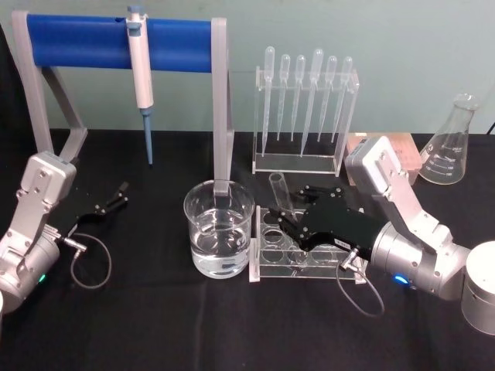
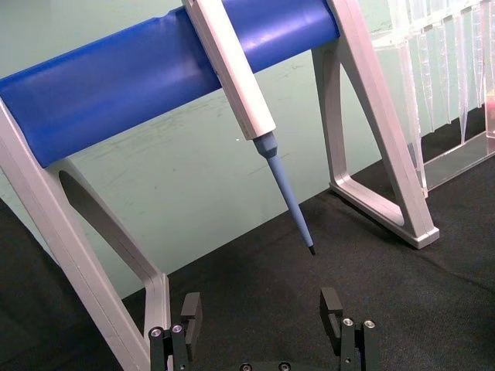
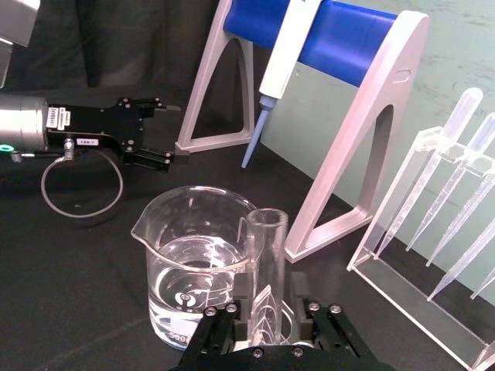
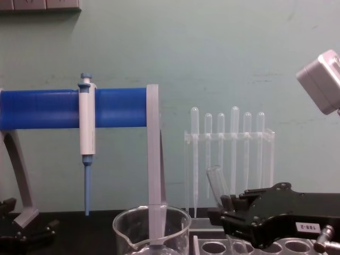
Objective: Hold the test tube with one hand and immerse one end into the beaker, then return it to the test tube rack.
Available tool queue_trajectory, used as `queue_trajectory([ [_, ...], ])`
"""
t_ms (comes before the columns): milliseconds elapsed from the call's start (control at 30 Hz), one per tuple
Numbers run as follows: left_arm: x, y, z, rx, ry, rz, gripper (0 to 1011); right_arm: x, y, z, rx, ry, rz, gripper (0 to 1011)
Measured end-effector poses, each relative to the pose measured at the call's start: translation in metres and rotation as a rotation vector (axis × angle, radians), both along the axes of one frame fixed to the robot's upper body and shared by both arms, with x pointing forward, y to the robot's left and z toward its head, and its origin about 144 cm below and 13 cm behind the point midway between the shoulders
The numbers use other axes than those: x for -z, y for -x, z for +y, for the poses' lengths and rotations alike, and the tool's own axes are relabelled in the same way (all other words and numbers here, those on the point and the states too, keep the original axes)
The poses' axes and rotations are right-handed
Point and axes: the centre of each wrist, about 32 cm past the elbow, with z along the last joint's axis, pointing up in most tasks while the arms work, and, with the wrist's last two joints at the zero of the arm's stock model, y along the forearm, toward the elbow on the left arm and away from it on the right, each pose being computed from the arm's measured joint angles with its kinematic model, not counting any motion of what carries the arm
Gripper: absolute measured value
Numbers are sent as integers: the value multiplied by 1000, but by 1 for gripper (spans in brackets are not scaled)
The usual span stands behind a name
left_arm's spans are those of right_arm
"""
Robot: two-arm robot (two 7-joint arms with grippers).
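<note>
My right claw is pinching the test tube on its upper part, a finger pressed against each side. The tube leans, open rim up, over the clear rack, which stands just beside the beaker on the black bench. The beaker holds water. The tube is next to it, not above it or in it.

So I am at the rack end of the job, either lifting the tube out or setting it back. I cannot tell which, since nothing shows whether the glass is wet.

My left claw rests spread open at the far left of the bench, well away from the work.

The tube's round bottom is hidden behind the claw body, so I cannot say whether it sits in a rack hole. The chest view cuts off the rack and the lower part of the beaker.
</note>
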Motion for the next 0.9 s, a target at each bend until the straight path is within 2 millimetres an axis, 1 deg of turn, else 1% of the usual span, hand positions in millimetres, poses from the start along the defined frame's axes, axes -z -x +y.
queue_trajectory([
  [33,0,0,0,0,0,0,1000,0,-1,0,1,-2,1,347],
  [100,0,0,0,0,0,0,1000,0,-1,-1,3,-5,2,266],
  [167,0,0,0,0,0,0,1000,0,-1,-1,4,-8,3,226],
  [367,0,0,0,0,0,0,1000,-3,3,-3,9,-35,-17,226],
  [733,0,0,0,0,0,0,1000,-18,22,-10,42,-241,-128,226],
  [900,0,0,0,0,0,0,1000,-24,27,-11,58,-294,-158,226],
])
